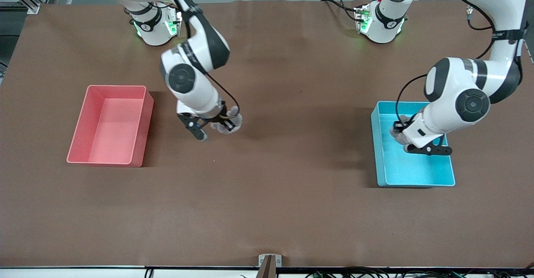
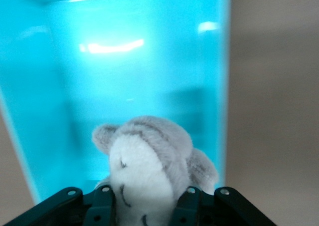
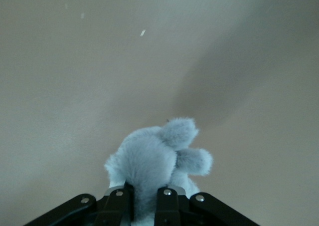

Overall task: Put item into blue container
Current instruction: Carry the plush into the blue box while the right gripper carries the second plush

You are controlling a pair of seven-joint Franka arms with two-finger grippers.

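Note:
The blue container (image 1: 413, 173) stands toward the left arm's end of the table, and in the left wrist view its cyan inside (image 2: 149, 76) is bare. My left gripper (image 1: 398, 134) hangs over that container, shut on a grey-and-white plush toy (image 2: 144, 161) whose striped head sticks out past the fingers (image 2: 102, 206). My right gripper (image 1: 223, 124) is over the bare table beside the pink bin, shut on a pale blue-grey plush toy (image 3: 154, 161), which also shows in the front view (image 1: 231, 121).
A pink bin (image 1: 108, 123) of the same size stands toward the right arm's end of the table, with nothing in it. Brown cloth (image 1: 267, 194) covers the table. A small bracket (image 1: 269, 265) sits at the edge nearest the front camera.

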